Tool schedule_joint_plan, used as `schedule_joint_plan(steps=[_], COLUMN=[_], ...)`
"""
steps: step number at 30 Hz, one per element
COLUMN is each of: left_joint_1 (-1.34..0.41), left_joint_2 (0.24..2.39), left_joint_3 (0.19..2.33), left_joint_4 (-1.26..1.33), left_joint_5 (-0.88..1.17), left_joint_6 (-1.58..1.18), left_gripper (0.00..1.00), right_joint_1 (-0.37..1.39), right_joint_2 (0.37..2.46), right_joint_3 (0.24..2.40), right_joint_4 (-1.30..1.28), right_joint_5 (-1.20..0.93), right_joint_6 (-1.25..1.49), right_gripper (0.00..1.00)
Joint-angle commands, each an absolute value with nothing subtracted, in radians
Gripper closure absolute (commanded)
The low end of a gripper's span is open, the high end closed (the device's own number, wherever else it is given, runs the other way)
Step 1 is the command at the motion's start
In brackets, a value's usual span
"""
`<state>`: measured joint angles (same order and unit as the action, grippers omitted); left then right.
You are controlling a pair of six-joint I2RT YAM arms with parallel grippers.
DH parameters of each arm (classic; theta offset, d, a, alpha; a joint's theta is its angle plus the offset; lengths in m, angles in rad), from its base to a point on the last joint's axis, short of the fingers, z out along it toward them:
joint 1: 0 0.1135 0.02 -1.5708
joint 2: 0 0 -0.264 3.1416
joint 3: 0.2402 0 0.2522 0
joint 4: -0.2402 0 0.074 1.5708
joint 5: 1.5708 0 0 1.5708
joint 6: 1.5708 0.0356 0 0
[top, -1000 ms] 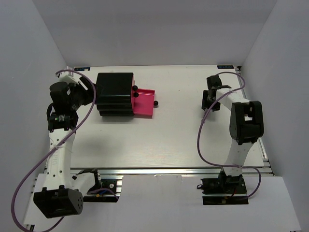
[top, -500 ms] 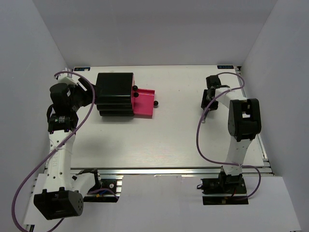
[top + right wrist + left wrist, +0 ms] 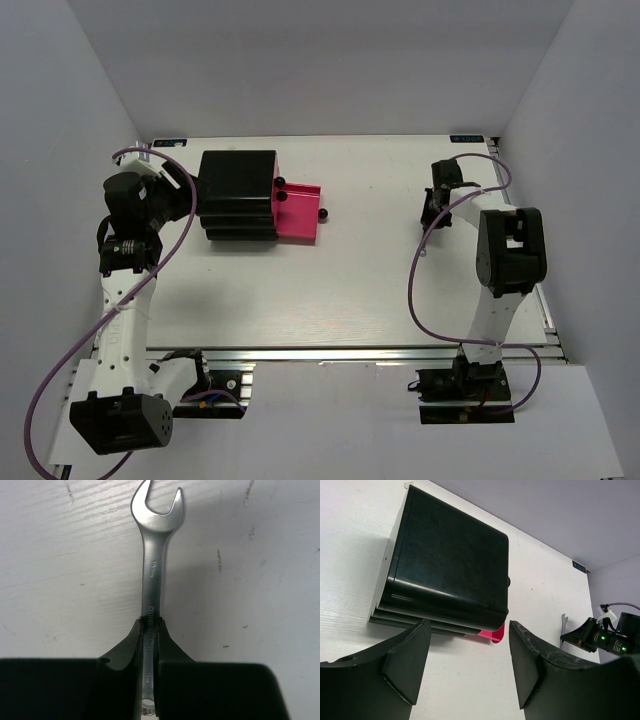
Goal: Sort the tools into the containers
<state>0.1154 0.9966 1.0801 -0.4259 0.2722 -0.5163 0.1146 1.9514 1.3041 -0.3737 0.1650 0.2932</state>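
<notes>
A small silver wrench (image 3: 152, 555) lies flat on the white table, its open end pointing away from my right gripper (image 3: 150, 622). The jaws are shut on its shank. In the top view that gripper (image 3: 433, 207) sits at the back right of the table. The containers are pink drawers in a black cabinet (image 3: 238, 195) at the back left. The lowest pink drawer (image 3: 298, 212) is pulled out to the right, and I see nothing in it. My left gripper (image 3: 467, 625) stands open and empty just left of the cabinet (image 3: 447, 575). In the left wrist view the wrench (image 3: 563, 627) shows far off.
Two round black knobs (image 3: 281, 183) of the shut upper drawers face right, and the open drawer's knob (image 3: 323, 214) sticks out further. Grey walls close in the table on three sides. A metal rail (image 3: 340, 353) runs along the near edge. A purple cable (image 3: 415, 280) loops beside the right arm.
My right gripper's jaws have closed on the wrench, and its wrist has shifted slightly toward the front right. The left arm and the drawers have not moved.
</notes>
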Motion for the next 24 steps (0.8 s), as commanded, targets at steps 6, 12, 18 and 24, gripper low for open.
schedule_joint_plan(steps=[6,12,18,24], left_joint_1=[0.114,0.114,0.114,0.114], left_joint_2=[0.988,1.011,1.025,1.028], left_joint_3=[1.086,1.112,1.112,1.109], left_joint_4=[-0.416,-0.41,-0.4,-0.391], left_joint_5=[0.284,0.29,0.296,0.298], left_joint_6=[-0.522,-0.514,-0.512,-0.514], left_gripper=[0.27,0.27,0.27,0.27], right_joint_1=[0.14,0.193,0.244,0.287], right_joint_2=[1.905,1.887,1.875,1.879], right_joint_3=[1.33,1.345,1.368,1.411], right_joint_4=[-0.353,-0.342,-0.339,-0.337], right_joint_5=[0.025,-0.024,-0.04,-0.057], right_joint_6=[0.222,0.213,0.209,0.207], right_gripper=[1.0,1.0,1.0,1.0])
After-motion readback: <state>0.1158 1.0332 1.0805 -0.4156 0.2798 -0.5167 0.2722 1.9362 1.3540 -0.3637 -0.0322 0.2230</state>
